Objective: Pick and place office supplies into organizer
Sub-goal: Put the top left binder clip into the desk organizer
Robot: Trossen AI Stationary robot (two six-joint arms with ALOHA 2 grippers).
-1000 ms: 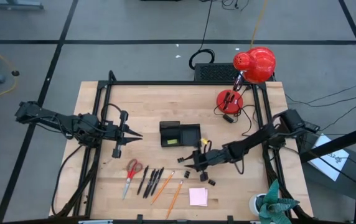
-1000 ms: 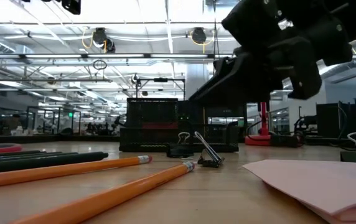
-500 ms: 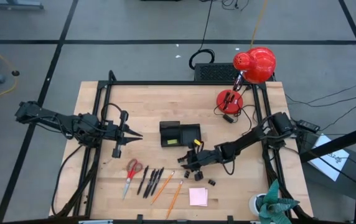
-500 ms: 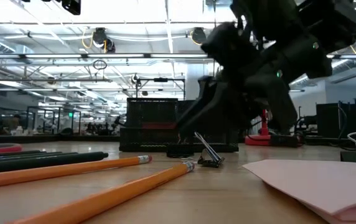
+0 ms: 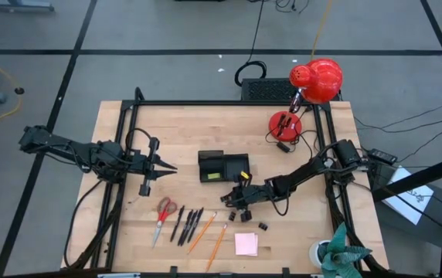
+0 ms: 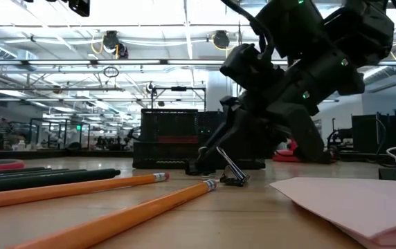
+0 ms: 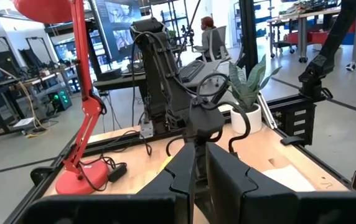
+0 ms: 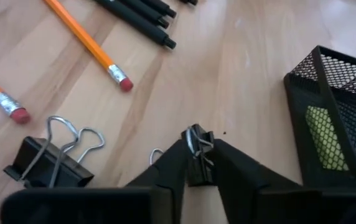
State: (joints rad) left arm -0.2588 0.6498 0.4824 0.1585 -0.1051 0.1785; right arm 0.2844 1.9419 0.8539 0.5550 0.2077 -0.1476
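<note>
At frame centre sits the small black rectangular organizer tray (image 5: 223, 166). Just below and right of it, the right arm's dark gripper (image 5: 239, 199) is down among tiny black clips (image 5: 263, 226). The left arm's gripper (image 5: 159, 166) waits centre-left above red-handled scissors (image 5: 163, 214).

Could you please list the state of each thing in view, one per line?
right gripper: shut on a binder clip, low beside the organizer
left gripper: slightly open, empty, waiting left of the organizer
second binder clip: lying loose on the table
pencils: lying flat
scissors: lying closed
</note>
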